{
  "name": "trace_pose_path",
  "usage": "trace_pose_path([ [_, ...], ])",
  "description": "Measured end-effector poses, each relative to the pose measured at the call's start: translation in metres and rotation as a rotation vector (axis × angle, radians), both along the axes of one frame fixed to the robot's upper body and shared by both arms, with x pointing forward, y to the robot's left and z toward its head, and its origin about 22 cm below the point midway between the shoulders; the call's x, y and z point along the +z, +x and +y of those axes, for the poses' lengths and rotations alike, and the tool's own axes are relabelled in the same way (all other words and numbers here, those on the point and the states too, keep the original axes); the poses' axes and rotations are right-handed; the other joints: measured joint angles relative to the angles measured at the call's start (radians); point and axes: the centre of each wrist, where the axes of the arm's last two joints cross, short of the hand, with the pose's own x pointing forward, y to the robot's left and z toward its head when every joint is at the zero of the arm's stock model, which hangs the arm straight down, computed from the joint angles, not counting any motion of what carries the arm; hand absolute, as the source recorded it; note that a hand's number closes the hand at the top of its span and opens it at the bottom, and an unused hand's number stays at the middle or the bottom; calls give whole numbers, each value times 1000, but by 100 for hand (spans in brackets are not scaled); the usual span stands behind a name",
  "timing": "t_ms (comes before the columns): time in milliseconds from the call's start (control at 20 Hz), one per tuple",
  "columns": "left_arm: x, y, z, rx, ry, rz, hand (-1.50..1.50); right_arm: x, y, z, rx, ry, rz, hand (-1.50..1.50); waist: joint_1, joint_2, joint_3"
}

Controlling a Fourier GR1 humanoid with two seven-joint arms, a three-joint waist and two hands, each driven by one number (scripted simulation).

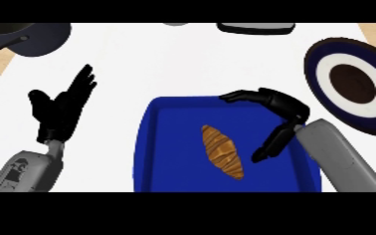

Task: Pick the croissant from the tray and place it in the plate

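Now the croissant (223,151) lies on the blue tray (165,144), low in the middle of the frame, its long axis running from upper left to lower right. My right hand (283,114) hovers just to its right over the tray, fingers spread and arched, thumb hanging down beside the croissant, holding nothing. It is clearly the nearer hand; I judge it should close across the short width. My left hand (60,107) rests open at the left over the bench. The plate (323,87) sits at the right edge.
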Motion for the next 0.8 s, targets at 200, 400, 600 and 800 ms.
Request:
trace_pose_path([
  [200, -5, -4, 3, 10, -5, 9, 0, -3, 11, -3, 32, -119, -86, -150, -12, -6, -1],
  [400, -12, -1, -1, 31, -4, 17, 0, 2, 22, 11, 73, -196, -147, -150, -29, -11, -2],
  [600, -17, -2, 5, 38, 0, 21, 0, 3, 27, 22, 123, -287, -182, -150, -37, -14, -2],
  [800, -13, -1, 3, 37, 0, 19, 0, 6, 28, 34, 181, -392, -219, -150, -41, -16, -2],
])
